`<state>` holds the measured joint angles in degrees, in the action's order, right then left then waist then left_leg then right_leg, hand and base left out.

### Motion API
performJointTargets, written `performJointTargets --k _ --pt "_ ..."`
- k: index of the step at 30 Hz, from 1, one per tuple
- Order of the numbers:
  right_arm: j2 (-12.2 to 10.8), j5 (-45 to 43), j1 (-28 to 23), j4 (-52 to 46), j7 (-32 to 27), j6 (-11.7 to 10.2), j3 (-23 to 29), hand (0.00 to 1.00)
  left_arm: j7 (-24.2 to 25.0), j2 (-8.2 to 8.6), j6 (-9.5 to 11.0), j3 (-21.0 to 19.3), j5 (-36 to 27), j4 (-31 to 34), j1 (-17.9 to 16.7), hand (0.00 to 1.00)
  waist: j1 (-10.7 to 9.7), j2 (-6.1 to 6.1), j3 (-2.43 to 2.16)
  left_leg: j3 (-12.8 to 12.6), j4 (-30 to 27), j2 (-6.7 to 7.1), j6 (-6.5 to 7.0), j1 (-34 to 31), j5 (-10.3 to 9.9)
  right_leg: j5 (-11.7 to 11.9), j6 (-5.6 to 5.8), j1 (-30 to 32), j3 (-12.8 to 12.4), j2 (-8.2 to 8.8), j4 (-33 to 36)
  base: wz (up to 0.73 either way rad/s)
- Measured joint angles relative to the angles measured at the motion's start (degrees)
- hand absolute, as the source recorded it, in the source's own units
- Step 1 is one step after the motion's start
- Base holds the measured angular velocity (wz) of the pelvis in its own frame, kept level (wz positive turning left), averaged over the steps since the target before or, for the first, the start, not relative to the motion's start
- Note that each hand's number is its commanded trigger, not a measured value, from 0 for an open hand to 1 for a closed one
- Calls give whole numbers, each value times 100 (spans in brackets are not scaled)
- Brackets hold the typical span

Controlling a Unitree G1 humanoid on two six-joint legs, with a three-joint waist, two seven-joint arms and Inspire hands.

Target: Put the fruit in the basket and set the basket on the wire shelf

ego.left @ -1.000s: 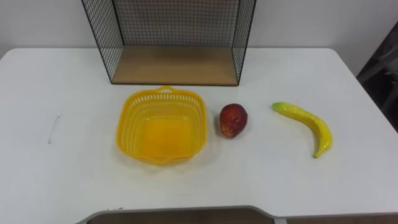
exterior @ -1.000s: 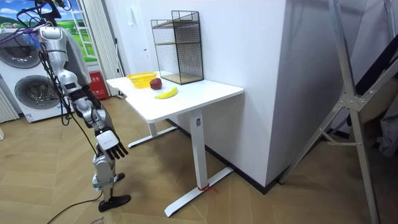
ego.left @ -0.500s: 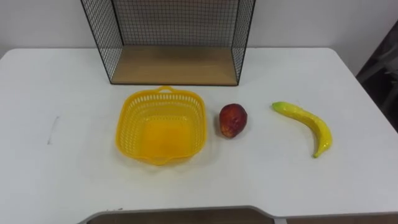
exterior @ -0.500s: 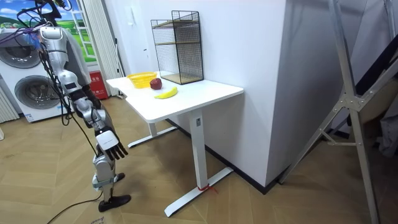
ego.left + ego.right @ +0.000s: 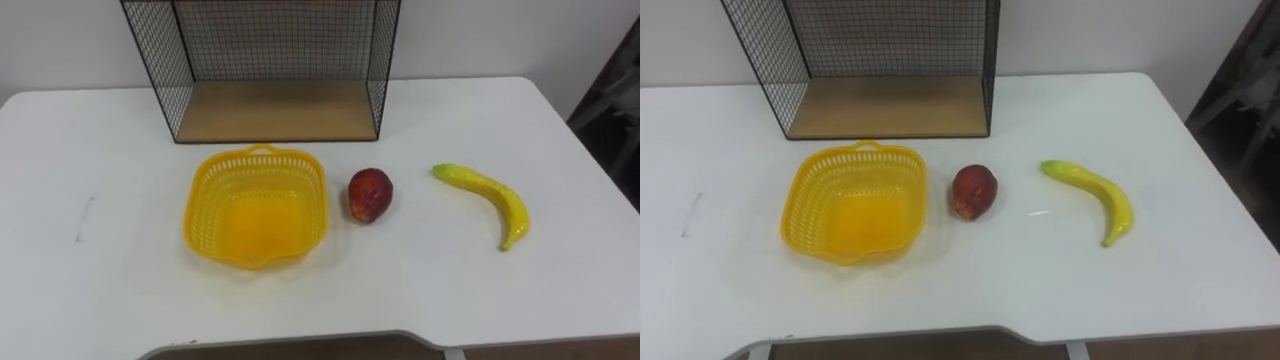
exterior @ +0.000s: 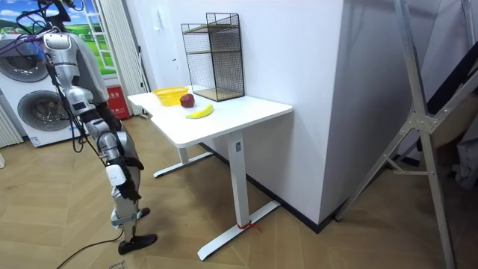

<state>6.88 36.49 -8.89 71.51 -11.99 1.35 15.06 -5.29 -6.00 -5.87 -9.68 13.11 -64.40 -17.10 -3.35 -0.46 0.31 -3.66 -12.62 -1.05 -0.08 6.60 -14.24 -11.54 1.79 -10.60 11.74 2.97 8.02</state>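
Your right hand (image 6: 113, 176): hangs below the table's (image 5: 100, 290) near edge, fingers unreadable. Up ahead of them: basket (image 5: 203, 205), red fruit (image 5: 369, 194) just beside, banana (image 5: 485, 195) well apart, wire shelf (image 5: 275, 110) behind, bare tabletop around.

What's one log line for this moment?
basket empty, on table | red fruit right of it, apart | banana farther right | wire shelf behind | task not started
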Motion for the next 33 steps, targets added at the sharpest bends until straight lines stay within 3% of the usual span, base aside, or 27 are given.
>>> performJointTargets --k 8,12,22,27,33 --pt "1 1117 -19 -544 -1218 -26 1071 0 -93 -30 13 -382 -7 35 -24 0 -172 -68 -50 -83 2 -2 3 -1 2 -15 6 65 -74 4 61 -4" --pt "7 1453 76 -892 -2022 -191 1629 0 -272 -39 53 -380 -9 107 -28 0 -272 -104 -66 -92 -11 -1 3 -6 2 -20 7 84 -77 5 64 0" --pt "42 1497 78 -2406 -3717 -557 2255 0 -318 -198 113 -416 11 327 -32 0 -287 -107 -77 -108 -9 4 5 -97 4 -29 9 188 -96 11 76 0" --pt "51 428 -2 -3715 -4625 -830 2268 0 -304 -220 169 -394 -4 541 -18 0 -274 -97 -76 -105 -21 4 10 -303 16 -31 13 406 -128 11 185 -1" --pt "94 -2074 40 -5399 -5351 -954 2200 0 -322 -249 336 -337 9 566 -4 0 -244 -131 -60 -103 -3 8 11 -354 19 -30 13 468 -137 11 186 0"
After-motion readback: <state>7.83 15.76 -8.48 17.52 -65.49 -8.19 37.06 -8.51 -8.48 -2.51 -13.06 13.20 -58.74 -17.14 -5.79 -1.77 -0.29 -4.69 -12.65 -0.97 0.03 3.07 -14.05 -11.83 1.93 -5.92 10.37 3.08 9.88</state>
